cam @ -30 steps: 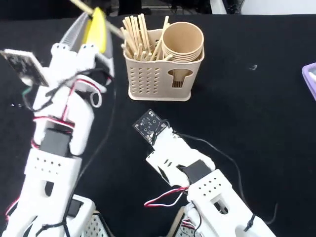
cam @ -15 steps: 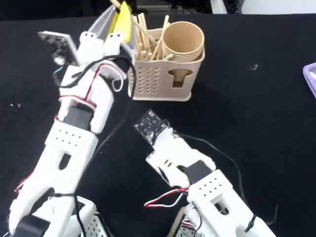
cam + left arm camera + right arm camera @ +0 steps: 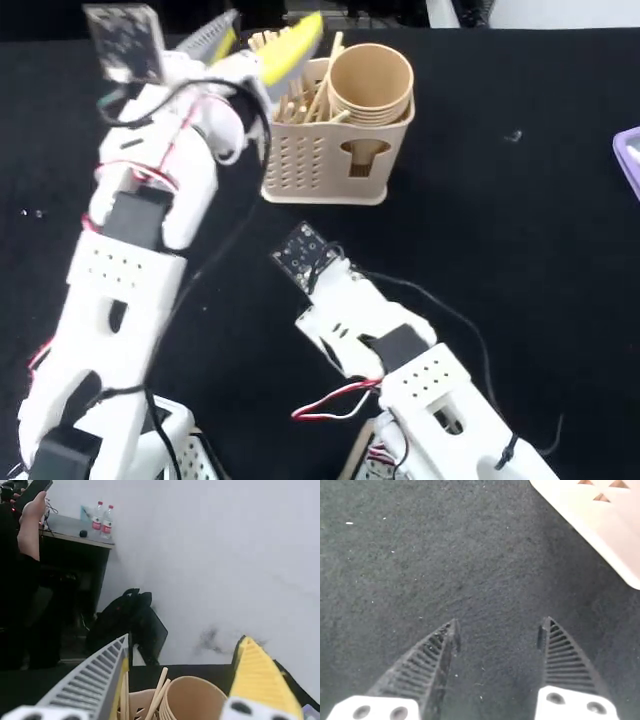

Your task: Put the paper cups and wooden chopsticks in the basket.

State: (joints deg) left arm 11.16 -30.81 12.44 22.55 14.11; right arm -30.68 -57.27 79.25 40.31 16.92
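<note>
While the left pincer [image 3: 262, 42] hung open and empty above the basket [image 3: 320, 165], the wooden chopsticks [image 3: 298, 98] stood bunched in one compartment and the stacked paper cups [image 3: 371, 80] sat in the other. The right pincer [image 3: 497, 630] hovered low over the black surface [image 3: 520, 250], jaws spread, near the basket's foot.

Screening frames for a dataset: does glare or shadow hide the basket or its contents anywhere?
High view: even light, no glare on the basket or paper cups, soft shading inside the top cup. Left wrist view: bright wall behind, cups unshadowed. Right wrist view: evenly lit dark cloth, no glare.
</note>
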